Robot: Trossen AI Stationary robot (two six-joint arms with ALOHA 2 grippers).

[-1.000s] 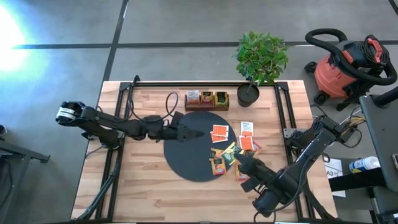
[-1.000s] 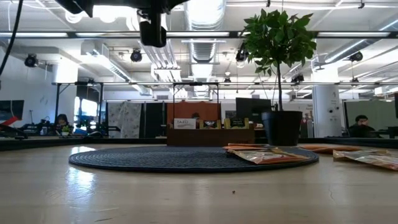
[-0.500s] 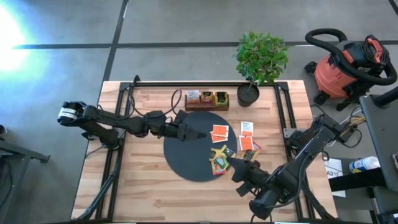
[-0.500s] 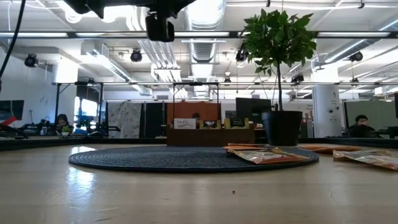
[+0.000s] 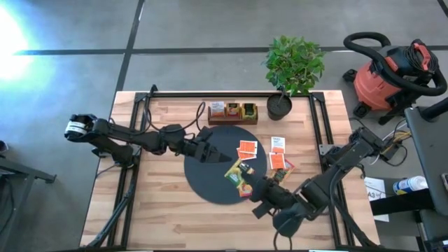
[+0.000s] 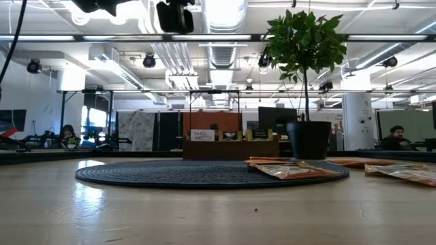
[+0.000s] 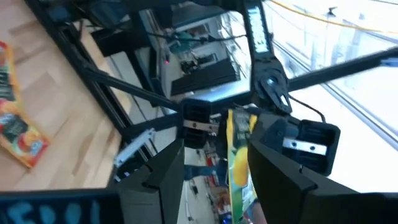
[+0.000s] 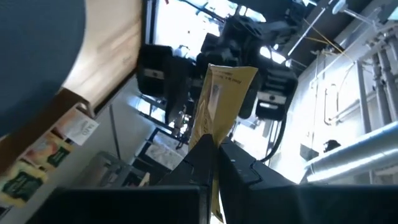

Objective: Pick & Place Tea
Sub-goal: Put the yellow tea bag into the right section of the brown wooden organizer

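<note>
yellow tea sachet (image 8: 219, 99) (over black mat (image 5: 203, 178)) | right fingers (image 8: 205, 155) pinching it | left fingers (image 7: 158, 180) spread

Black mat (image 5: 210, 175) left half bare, sachets (image 5: 278, 162) seemingly crowding right

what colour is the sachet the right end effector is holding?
Yellow: the flat square paper tea sachet, pinched in the right end effector. Right wrist view shows it best.

Both arms reach in over the table's middle.
The left gripper (image 5: 218, 153) has its fingers spread; the right gripper (image 5: 241, 174) is pinched closed, pointing toward it.
</note>
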